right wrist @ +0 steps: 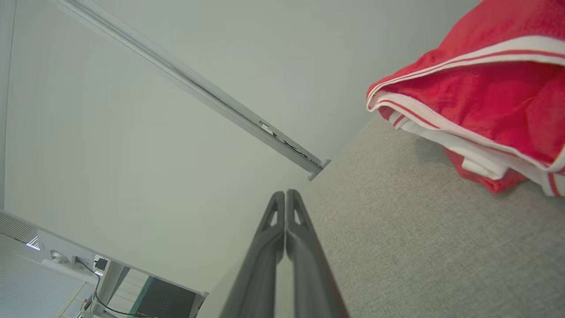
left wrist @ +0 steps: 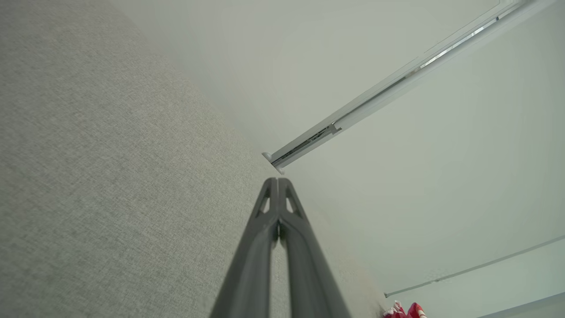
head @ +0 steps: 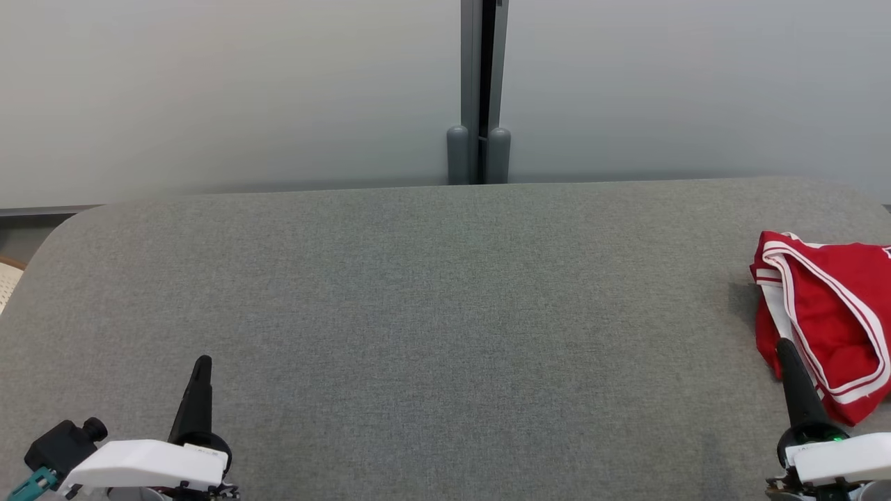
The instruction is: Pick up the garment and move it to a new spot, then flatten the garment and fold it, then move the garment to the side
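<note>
A crumpled red garment (head: 832, 320) with white stripe trim lies at the right edge of the grey table (head: 431, 313), partly cut off by the head view's border. The right wrist view has the garment (right wrist: 481, 92) at its upper right, and a small bit of it (left wrist: 404, 311) peeks in at the bottom of the left wrist view. My right gripper (head: 785, 346) is shut and empty, its tip just in front of the garment's near left part. My left gripper (head: 202, 363) is shut and empty at the lower left, far from the garment.
A pale wall with a grey vertical post (head: 480, 90) stands right behind the table's far edge. The table's rounded left corner (head: 76, 216) drops off beside a pale woven object (head: 8, 282). In the right wrist view, a cabinet with cables (right wrist: 132, 291) stands beyond the table.
</note>
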Robot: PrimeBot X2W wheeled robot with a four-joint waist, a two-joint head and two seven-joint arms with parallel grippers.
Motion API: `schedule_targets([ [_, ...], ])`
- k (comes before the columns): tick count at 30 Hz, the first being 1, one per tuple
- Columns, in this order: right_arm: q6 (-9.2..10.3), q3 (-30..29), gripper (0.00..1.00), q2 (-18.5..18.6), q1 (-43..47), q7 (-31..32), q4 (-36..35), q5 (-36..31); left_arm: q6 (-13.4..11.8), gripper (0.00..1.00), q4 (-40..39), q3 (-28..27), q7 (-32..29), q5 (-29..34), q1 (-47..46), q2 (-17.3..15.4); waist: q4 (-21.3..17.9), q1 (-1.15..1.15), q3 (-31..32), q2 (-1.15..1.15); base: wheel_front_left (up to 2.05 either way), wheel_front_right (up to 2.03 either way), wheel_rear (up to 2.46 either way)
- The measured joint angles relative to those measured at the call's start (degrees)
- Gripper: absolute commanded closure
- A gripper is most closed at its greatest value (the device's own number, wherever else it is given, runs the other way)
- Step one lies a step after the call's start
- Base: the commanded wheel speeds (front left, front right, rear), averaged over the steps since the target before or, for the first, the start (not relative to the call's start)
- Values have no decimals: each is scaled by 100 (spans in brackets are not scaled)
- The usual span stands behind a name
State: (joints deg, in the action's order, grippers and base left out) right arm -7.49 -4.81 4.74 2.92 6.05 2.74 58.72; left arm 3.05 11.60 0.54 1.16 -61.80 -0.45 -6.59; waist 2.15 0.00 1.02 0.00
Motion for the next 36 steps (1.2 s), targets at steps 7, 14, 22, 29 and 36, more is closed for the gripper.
schedule_targets([
  [7, 0, -10, 100, -13, -114, 0, 140, 425, 54, 100, 30, -89, -92, -375, -43, 40, -21, 0, -11, 0, 0, 0, 0],
  [14, 0, -19, 100, -32, -215, 0, 260, 826, 110, 100, 58, -172, -178, -732, -115, 85, -41, 0, -23, 0, 0, 0, 0],
  [22, 0, -35, 100, -53, -335, 0, 426, 1304, 171, 100, 97, -271, -299, -1177, -206, 151, -68, 0, -38, 0, 0, 0, 0],
  [29, 0, -45, 100, -70, -422, 0, 552, 1655, 203, 100, 124, -345, -371, -1466, -240, 185, -88, 0, -49, 0, 0, 0, 0],
  [36, 0, -56, 100, -85, -528, 1, 650, 1973, 253, 100, 146, -414, -452, -1763, -316, 216, -109, 0, -61, 0, 0, 0, 0],
])
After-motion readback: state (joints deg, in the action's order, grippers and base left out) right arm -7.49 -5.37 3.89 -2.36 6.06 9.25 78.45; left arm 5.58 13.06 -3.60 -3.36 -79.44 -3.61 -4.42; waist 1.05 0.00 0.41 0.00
